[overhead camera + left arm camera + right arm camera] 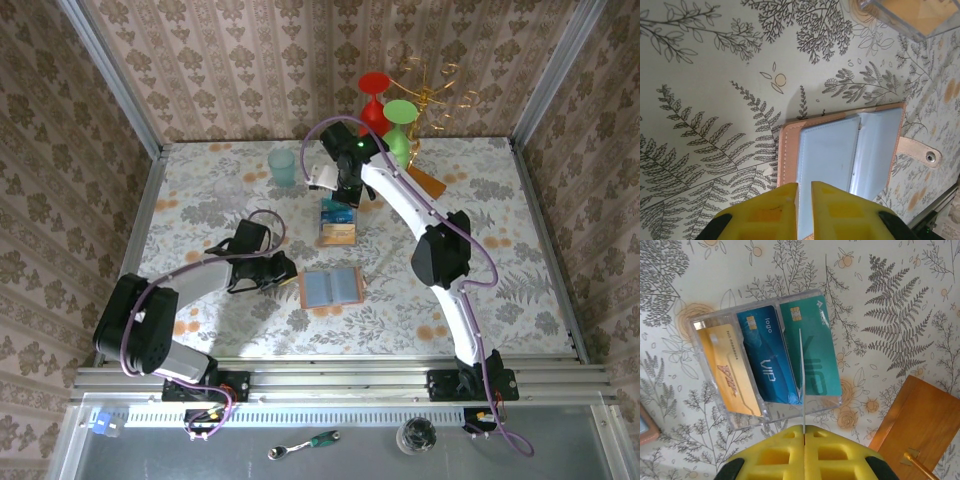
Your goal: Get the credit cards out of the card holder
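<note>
Right now my left claw (804, 186) hangs over the near edge of the holder (840, 150), its yellow fingers (770, 205) set a narrow slit apart with nothing between them. Whether they touch the leather I cannot tell. The holder lies open and flat on the table (715, 75), grey-blue panels up, with its strap (920, 152) sticking out to one side. From the top camera, the holder (332, 288) sits near the front middle of the table (500, 290), and the left claw (288, 270) is just at its left edge. Farther back, apart from the holder, lies a clear tray (338, 232) with the right claw (345, 195) above it. The right wrist camera shows three cards lying side by side in the tray (702, 327): an orange card (727, 372), a blue card (765, 360) and a teal card (812, 355). My right claw (804, 429) is pressed fully together on a thin card (801, 370), which I see edge-on as a pale line rising from the seam between the fingers, over the join of the blue and teal cards. A wooden base (920, 425) lies near the tray, off its teal end.
</note>
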Available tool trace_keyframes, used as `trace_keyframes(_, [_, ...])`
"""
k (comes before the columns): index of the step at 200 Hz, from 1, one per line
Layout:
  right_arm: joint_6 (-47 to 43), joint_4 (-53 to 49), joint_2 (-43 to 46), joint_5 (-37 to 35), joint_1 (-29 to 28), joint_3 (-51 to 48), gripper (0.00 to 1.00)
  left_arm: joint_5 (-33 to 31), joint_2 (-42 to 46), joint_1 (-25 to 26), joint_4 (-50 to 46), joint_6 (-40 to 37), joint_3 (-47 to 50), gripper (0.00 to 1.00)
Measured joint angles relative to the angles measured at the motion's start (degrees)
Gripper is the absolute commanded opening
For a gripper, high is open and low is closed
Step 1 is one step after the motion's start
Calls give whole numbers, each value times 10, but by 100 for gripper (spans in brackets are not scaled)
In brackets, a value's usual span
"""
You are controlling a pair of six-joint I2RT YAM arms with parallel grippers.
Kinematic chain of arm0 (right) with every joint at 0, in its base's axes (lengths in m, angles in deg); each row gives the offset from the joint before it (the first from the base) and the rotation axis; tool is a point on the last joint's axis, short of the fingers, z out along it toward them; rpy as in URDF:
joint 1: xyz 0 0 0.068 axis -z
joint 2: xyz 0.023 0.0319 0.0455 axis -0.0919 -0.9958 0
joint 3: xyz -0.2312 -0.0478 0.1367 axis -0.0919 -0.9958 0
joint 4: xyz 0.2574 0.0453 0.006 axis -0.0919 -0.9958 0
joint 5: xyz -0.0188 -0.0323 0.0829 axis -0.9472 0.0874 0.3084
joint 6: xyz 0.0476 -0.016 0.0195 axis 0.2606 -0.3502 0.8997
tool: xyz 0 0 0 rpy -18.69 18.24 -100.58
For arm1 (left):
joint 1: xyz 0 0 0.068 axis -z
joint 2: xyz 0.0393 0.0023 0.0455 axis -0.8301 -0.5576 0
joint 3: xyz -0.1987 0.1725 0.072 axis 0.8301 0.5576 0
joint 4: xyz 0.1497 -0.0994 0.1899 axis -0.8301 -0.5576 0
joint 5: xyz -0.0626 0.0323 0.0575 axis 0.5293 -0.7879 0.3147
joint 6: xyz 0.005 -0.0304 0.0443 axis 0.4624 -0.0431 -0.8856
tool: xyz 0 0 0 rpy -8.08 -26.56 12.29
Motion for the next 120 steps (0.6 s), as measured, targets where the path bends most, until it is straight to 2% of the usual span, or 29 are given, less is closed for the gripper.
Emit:
trace_keyframes(100, [-16,45,-28,-8,1,4,7,0,-12,0,11,0,0,16])
trace_keyframes(120, [-17,45,-35,-8,1,4,14,0,-17,0,14,0,0,16])
